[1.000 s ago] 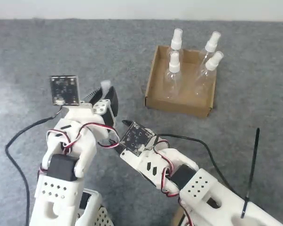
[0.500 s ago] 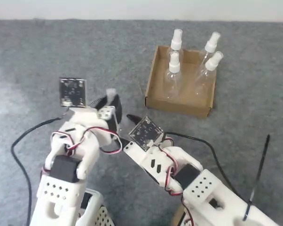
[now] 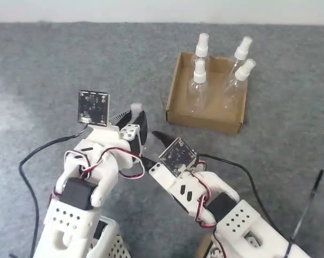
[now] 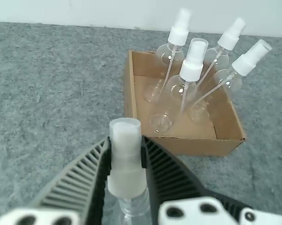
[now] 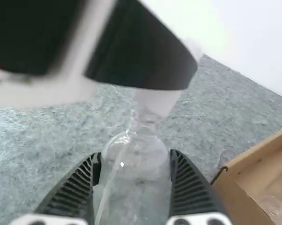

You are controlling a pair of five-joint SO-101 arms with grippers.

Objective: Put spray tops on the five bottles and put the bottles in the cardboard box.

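A clear bottle point(image 5: 134, 161) hangs between both arms above the grey carpet. My left gripper point(image 4: 126, 161) is shut on its white spray top point(image 4: 125, 157), seen from above at the spray top point(image 3: 135, 108). My right gripper point(image 5: 134, 178) is shut on the bottle's round body, just below the left gripper point(image 3: 136, 124). The right gripper point(image 3: 151, 144) sits left of the cardboard box point(image 3: 205, 121). Several bottles with spray tops point(image 3: 197, 80) stand in the box point(image 4: 202, 144), upright.
A white perforated part of my own arm sits at the near left. Black cables point(image 3: 30, 156) trail from both arms. A thin black rod point(image 3: 307, 207) stands at the right. The box's corner point(image 5: 256, 176) lies beside the held bottle.
Both arms have shifted rightward, toward the box, carrying the bottle between them. The bottles in the box have not moved.
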